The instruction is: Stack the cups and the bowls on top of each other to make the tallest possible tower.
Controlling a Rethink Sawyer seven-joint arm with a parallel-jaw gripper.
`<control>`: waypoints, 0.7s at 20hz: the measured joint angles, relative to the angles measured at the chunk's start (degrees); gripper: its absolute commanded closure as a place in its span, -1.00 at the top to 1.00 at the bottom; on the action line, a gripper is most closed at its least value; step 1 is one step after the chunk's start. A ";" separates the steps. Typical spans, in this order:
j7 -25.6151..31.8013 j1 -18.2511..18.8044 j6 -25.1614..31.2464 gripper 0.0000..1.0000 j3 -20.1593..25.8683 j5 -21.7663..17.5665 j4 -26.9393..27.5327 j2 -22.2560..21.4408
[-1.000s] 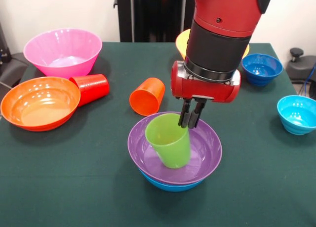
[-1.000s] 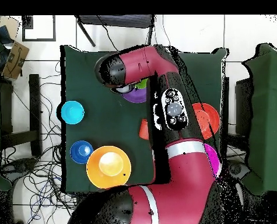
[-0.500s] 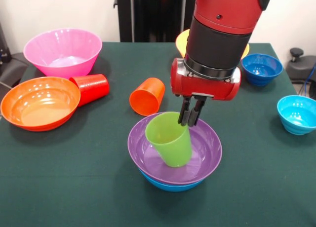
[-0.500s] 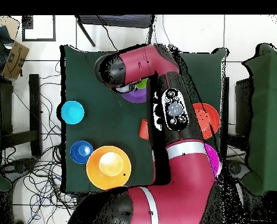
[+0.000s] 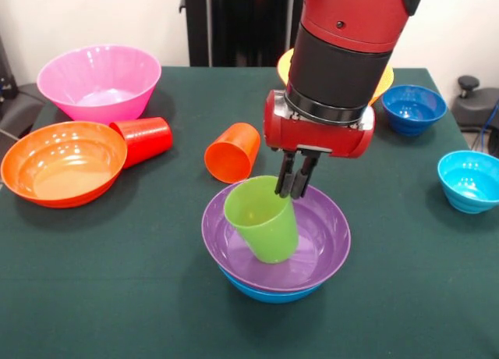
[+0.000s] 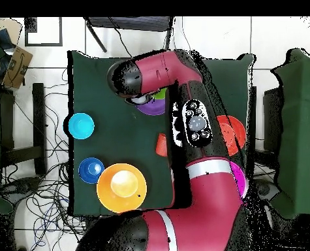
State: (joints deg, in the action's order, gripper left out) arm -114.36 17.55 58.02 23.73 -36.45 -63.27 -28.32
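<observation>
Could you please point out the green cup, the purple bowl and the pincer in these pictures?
green cup [image 5: 269, 232], front view, on its outer side wall.
purple bowl [image 5: 327, 242], front view, on its bare inner wall.
pincer [image 5: 291, 192], front view, midway between its fingertips at the cup's rim.

A dark green cloth-covered worktop [image 5: 117, 281] stands before a plain cream wall [image 5: 93, 15]. From overhead, a pale tiled floor [image 6: 275, 39] carries tangled black cables [image 6: 33, 189] and a brown cardboard box [image 6: 17, 65].

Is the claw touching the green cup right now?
Touching. The front view shows the claw closed on the rim of the green cup, which stands tilted inside the purple bowl.
</observation>
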 measured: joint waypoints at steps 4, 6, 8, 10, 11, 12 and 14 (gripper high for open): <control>0.00 -0.01 0.00 -1.00 -0.57 -0.02 -0.01 -0.02; 0.00 -0.01 0.00 -1.00 -0.92 -0.02 -0.01 -0.02; 0.00 -0.01 0.01 1.00 -1.41 -0.01 0.00 -0.02; 0.00 -0.01 0.09 1.00 -1.51 0.04 0.00 -0.02; 0.00 0.01 0.20 1.00 -1.55 0.15 -0.01 -0.02; 0.00 0.02 0.31 1.00 -1.55 0.26 0.00 -0.02; 0.00 0.03 0.95 1.00 -1.54 0.93 -0.01 -0.02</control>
State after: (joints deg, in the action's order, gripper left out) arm -114.36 17.58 58.97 22.19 -35.53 -63.28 -28.34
